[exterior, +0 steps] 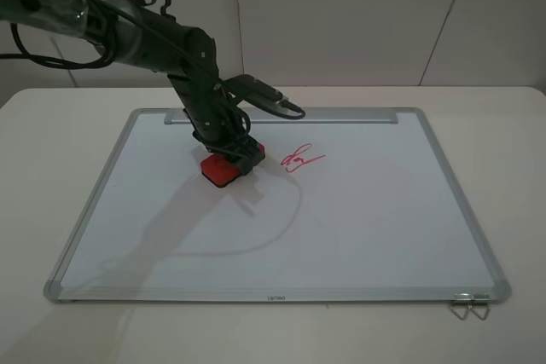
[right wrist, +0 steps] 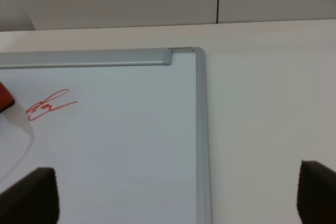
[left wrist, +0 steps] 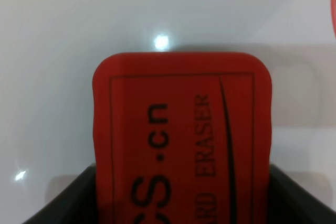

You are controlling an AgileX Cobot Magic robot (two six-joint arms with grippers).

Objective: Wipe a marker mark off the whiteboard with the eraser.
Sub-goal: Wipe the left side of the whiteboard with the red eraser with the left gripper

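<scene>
The whiteboard lies flat on the table. On its far-left part rests the red eraser, with my left gripper shut on it. In the left wrist view the eraser shows dark lettering and sits between dark fingers on the board. The wide marker mark with the underline does not show. Just right of the eraser is only the small red squiggle with a tail. My right gripper hangs open high up, facing the board's far right corner, out of the high view.
A metal strip runs along the board's far edge. A wire clip sticks out at the near right corner. The left arm's cable hangs above the board. Beige table surrounds the board.
</scene>
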